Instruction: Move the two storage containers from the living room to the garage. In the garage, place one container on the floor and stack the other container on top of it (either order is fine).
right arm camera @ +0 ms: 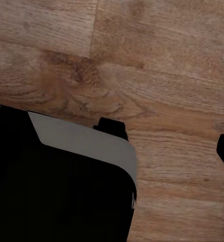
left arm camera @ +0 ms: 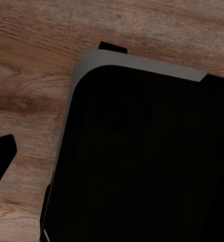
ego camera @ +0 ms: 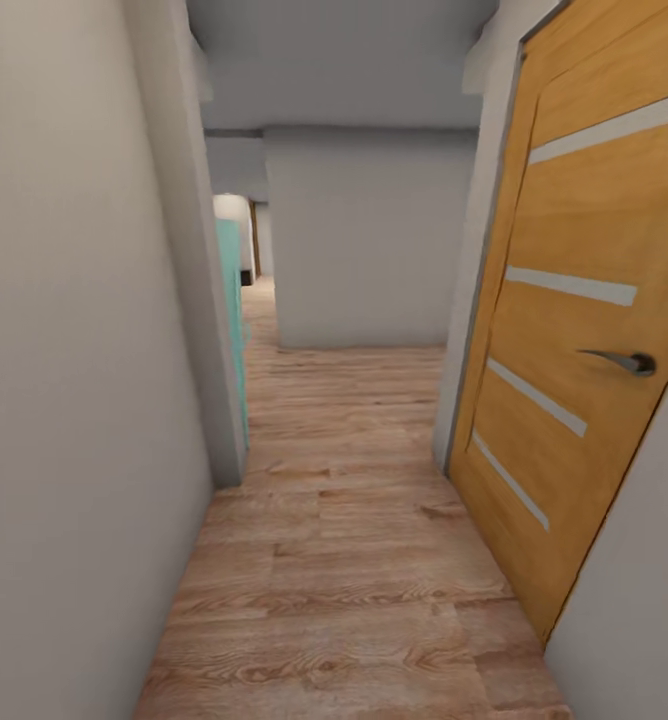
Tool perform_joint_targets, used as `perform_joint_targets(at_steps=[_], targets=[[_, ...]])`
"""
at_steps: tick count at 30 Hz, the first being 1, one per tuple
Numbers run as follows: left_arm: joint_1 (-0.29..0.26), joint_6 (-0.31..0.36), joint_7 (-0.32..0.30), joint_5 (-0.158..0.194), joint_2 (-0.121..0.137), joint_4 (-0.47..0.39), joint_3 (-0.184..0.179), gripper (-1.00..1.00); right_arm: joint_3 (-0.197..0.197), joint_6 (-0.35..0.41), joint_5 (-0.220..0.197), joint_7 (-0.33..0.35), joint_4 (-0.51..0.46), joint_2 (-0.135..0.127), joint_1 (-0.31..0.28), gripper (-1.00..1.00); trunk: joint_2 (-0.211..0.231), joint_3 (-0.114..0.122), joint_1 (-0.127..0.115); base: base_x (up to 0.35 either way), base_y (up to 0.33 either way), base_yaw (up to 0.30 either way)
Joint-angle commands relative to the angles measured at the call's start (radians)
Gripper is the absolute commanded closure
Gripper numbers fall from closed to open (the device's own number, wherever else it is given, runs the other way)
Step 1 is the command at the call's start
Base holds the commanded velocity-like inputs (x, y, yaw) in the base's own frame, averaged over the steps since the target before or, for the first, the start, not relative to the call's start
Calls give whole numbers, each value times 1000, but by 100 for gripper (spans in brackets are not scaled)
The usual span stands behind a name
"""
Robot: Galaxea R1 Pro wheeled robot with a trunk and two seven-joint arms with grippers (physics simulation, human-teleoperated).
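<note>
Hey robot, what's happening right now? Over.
In a hallway on wood-plank floor. Bins not seen here. Claws hard to judge. Wooden door closed on right, wall ahead. Over.

A narrow corridor with pale grey walls (ego camera: 64, 400) and light wood-plank flooring (ego camera: 354, 560). An orange wooden door with grey stripes (ego camera: 584, 330) stands right; a teal panel (ego camera: 232, 300) left.
</note>
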Motion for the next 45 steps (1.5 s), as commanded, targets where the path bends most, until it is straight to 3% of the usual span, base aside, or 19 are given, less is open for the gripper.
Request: perform_joint_targets(at_steps=[1, 45], targets=[[0, -1, 0, 4, 0, -1, 0, -100, 4, -3, 2, -5, 3, 0, -1, -100, 0, -1, 1, 322, 0, 214], [0, 0, 0, 4, 0, -1, 0, -100, 1, -11, 5, -4, 3, 1, -1, -100, 0, -1, 1, 322, -21, 10]])
